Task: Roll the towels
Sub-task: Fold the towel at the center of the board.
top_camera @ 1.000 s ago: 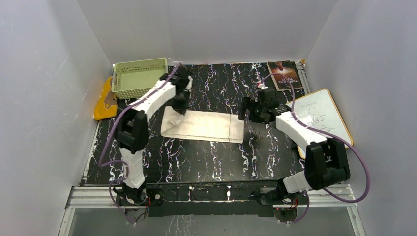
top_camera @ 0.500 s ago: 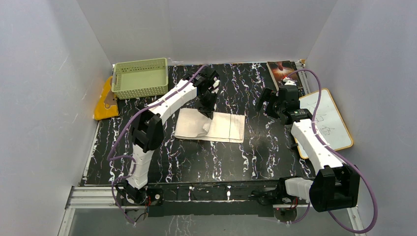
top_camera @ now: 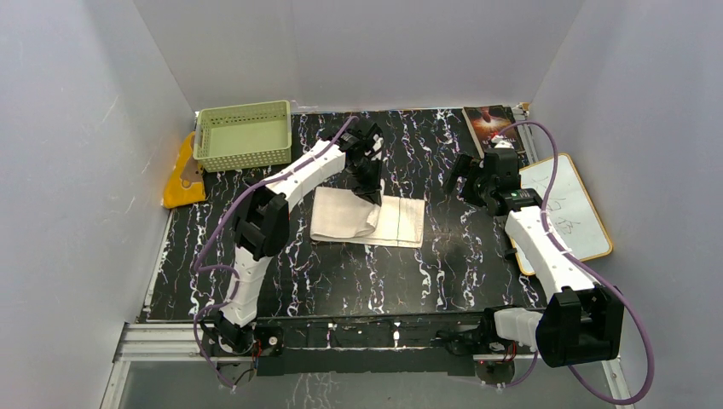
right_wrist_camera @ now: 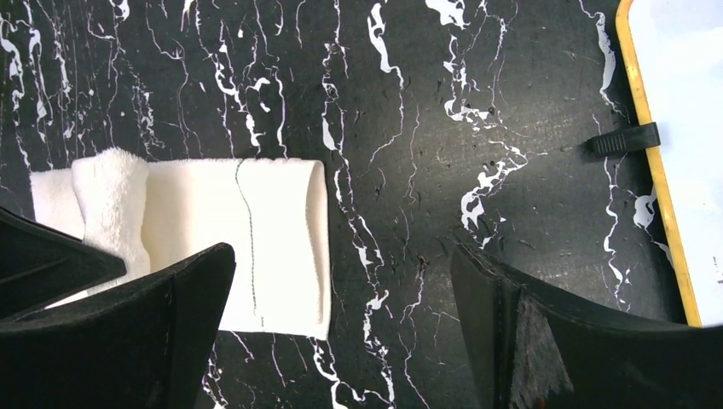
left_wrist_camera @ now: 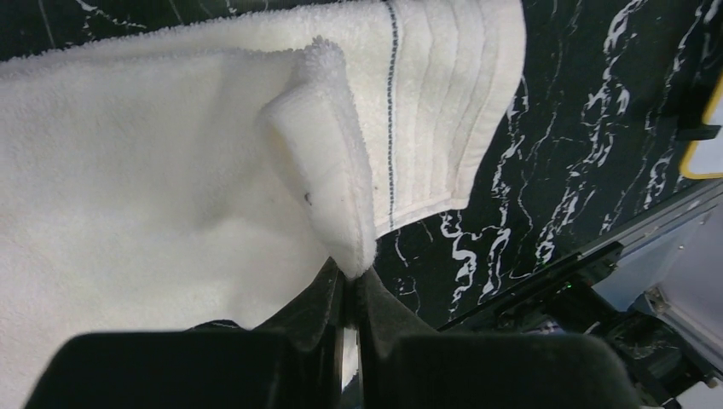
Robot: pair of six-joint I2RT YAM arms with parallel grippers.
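Observation:
The cream-white ribbed towel (top_camera: 362,218) lies mid-table, its left part folded over towards the right. My left gripper (top_camera: 370,189) is shut on the folded edge of that towel (left_wrist_camera: 328,183) and holds it just above the flat part. My right gripper (top_camera: 471,183) is open and empty, right of the towel, over bare table; the towel's right end shows in its view (right_wrist_camera: 273,243). The orange-yellow bear towel (top_camera: 181,173) lies off the table's left edge beside the basket.
A pale green slotted basket (top_camera: 242,134) stands at the back left. A book (top_camera: 490,128) lies at the back right. A whiteboard with a yellow frame (top_camera: 567,213) lies at the right edge, also in the right wrist view (right_wrist_camera: 682,153).
My left gripper has carried the towel's left end to the right, folding it over itself. My right arm drew back from the towel's right end, up and to the right.

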